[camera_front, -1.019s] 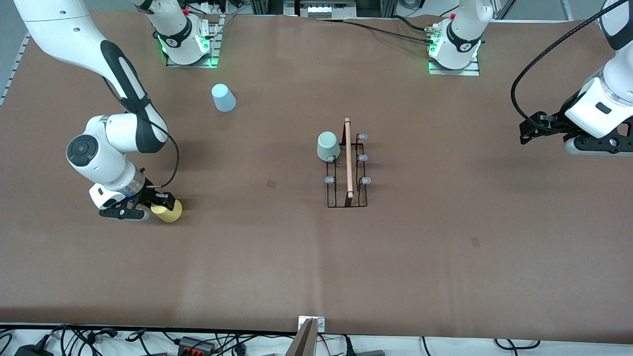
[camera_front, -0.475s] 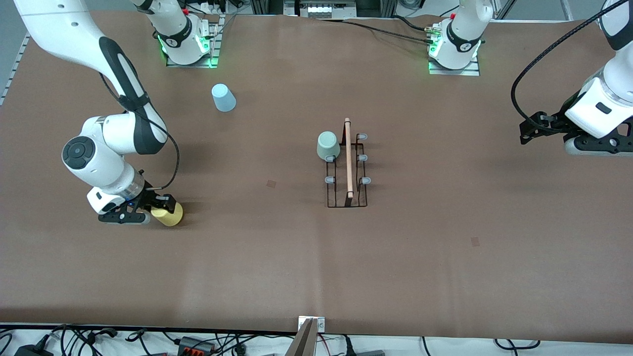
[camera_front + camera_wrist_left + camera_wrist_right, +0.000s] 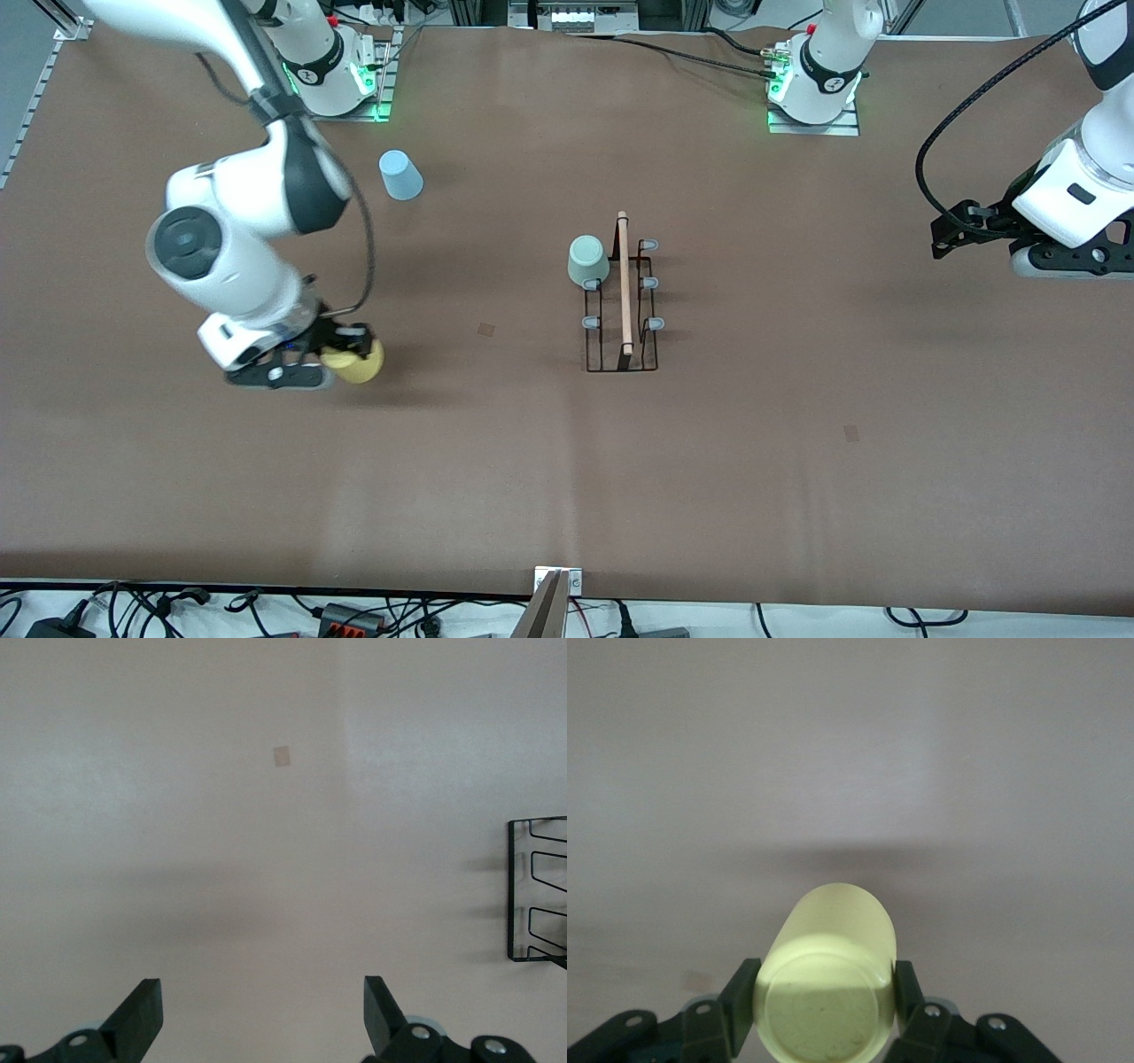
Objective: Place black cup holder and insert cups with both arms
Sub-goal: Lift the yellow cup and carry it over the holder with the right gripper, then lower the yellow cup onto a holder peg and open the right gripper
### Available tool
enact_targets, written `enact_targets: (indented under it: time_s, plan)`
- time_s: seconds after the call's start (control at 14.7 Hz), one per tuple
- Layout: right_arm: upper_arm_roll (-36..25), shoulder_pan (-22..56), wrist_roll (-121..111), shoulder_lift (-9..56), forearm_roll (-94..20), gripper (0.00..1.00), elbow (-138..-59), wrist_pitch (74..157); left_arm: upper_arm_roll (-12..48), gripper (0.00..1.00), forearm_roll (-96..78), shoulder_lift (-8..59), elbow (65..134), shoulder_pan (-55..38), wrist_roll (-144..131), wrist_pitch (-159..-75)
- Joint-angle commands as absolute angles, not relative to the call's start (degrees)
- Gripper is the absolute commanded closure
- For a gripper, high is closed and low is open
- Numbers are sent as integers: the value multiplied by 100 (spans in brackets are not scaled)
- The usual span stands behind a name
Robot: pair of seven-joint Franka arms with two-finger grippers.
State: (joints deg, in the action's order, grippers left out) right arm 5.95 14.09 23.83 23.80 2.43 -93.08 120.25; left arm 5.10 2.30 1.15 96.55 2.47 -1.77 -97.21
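The right hand [image 3: 341, 354] pinched the yellow cup [image 3: 356, 361] above the tabletop [image 3: 797, 496], toward the right arm's end from the black rack [image 3: 622, 301]. A grey-green cup [image 3: 587, 261] sat on one rack peg. The left hand [image 3: 952, 232] waited, fingers spread.

**Materials and finishes on the bench**

The table [image 3: 567, 478] wears a matt brown cover that looks like paper or thin cloth, smooth with faint creases. The black cup holder [image 3: 622, 301] is thin black wire, with a pale bare-wood rod [image 3: 625, 283] and grey, rubbery-looking peg tips [image 3: 652, 324]. The yellow cup [image 3: 828, 988], light blue cup [image 3: 400, 175] and grey-green cup [image 3: 587, 260] all look like smooth matt plastic. Arm shells [image 3: 232, 266] are glossy white plastic; the gripper fingers [image 3: 140, 1020] are matt black.
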Motion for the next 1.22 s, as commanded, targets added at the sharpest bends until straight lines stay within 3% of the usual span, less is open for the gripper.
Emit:
enact_targets:
  time_s: [0.0,0.41,0.88,1.15]
  plan:
    - [554,2063,3425,2540,220,79,-8940,11883,492,0,114,53,9721,272,-26,-9712]
    - [492,3162,4595,3488,-123,79,-6999,11057,492,0,114,53,9721,272,-26,-9712]
    - [483,3876,5554,4200,-27,79,-6311,11179,492,0,114,53,9721,272,-26,-9712]
    - [457,3902,5546,4236,-26,79,-6284,11487,492,0,114,53,9721,272,-26,-9712]
